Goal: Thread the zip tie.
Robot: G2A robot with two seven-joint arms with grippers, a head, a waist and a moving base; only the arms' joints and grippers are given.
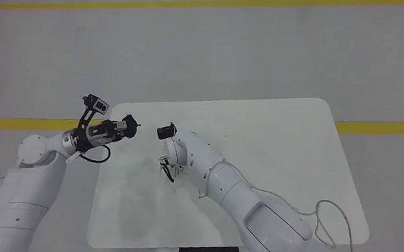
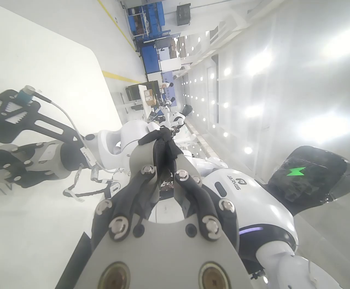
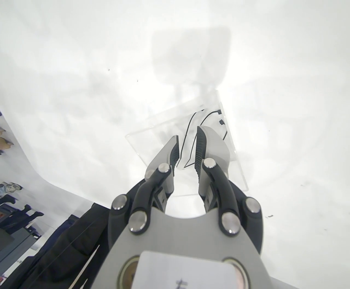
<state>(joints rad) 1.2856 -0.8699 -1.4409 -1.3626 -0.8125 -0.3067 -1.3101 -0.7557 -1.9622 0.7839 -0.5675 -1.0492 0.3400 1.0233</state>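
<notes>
Hovering over the zip ties (image 3: 190,124), right gripper (image 3: 187,132) parted

The right gripper is hanging just above a clear tray (image 3: 158,128) that is resting on the white table (image 1: 276,144), its fingers standing apart and gripping nothing. Several thin black zip ties are lying loose inside the tray, one showing through the gap between the fingers. The left gripper (image 2: 163,136) is sitting raised by the table's left edge, well apart from the tray, its fingers pressing together; I cannot tell whether anything is pinched between them.
</notes>
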